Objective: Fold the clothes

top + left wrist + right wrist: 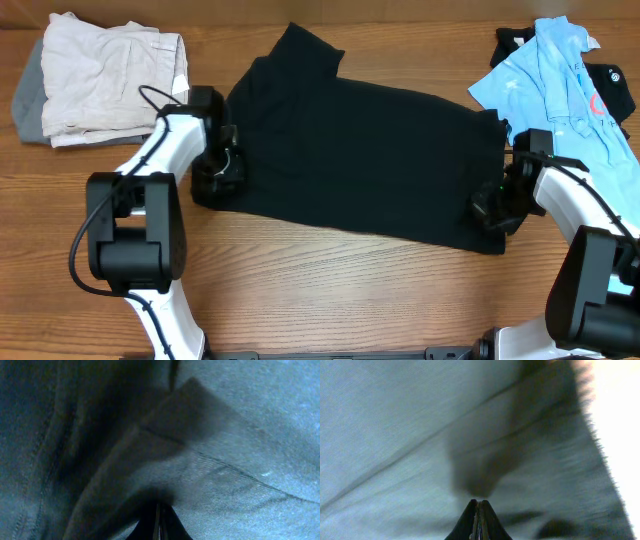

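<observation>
The black short-sleeved shirt (360,150) lies spread across the middle of the table, with one sleeve pointing to the back. My left gripper (218,172) is at its left edge, and its jaws (160,522) are shut on a raised fold of the shirt's fabric (240,435). My right gripper (495,210) is at the shirt's front right corner. Its jaws (479,517) are shut just over the shirt (395,420). The light blue polo (560,80) lies at the back right. The neck label is hidden.
A stack of beige and grey folded clothes (105,85) sits at the back left. Another black garment (610,90) lies under the polo at the back right. Bare wooden table (330,290) shows in front of the shirt.
</observation>
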`<state>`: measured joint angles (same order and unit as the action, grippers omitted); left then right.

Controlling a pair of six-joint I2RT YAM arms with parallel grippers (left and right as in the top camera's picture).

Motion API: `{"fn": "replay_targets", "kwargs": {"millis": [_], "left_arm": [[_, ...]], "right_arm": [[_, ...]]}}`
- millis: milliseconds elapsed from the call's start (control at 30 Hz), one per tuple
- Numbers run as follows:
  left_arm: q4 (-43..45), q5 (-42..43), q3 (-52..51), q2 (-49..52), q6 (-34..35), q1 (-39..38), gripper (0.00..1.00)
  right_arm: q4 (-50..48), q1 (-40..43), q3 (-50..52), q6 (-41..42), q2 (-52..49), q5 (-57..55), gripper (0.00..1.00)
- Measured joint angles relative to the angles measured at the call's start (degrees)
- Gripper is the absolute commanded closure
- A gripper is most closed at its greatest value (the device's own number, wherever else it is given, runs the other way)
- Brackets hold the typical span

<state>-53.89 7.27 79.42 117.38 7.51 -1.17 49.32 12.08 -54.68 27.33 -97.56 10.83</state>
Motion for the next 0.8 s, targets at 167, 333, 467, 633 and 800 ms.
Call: {"fn": "replay_targets", "kwargs": {"millis": [167, 333, 467, 633, 800], "left_arm": [[-3.4, -0.5, 0.1, 0.2, 1.9, 4.9, 0.96], [-7.8, -1.6, 0.1, 0.6, 4.5, 8.7, 0.96], [-12.8, -4.4, 0.1, 1.2, 8.8, 9.4, 0.96], [-16.2, -8.9, 0.0, 1.9, 13.2, 9.4, 0.96], [-17.2, -10.6, 0.0, 1.9, 14.9, 9.4, 0.96]], "right_arm": [[0.2, 3.7, 0.6, 1.0, 0.0, -0.8, 0.96], [-0.1, 4.7, 0.7, 1.0, 0.0, -0.8, 0.96], [-0.8, 4.5, 0.7, 0.9, 0.0, -0.9, 0.96], [-1.9, 4.3, 0.7, 1.0, -0.2, -0.8, 0.96], [3.2, 4.3, -1.3, 0.9, -0.2, -0.8, 0.96]]}}
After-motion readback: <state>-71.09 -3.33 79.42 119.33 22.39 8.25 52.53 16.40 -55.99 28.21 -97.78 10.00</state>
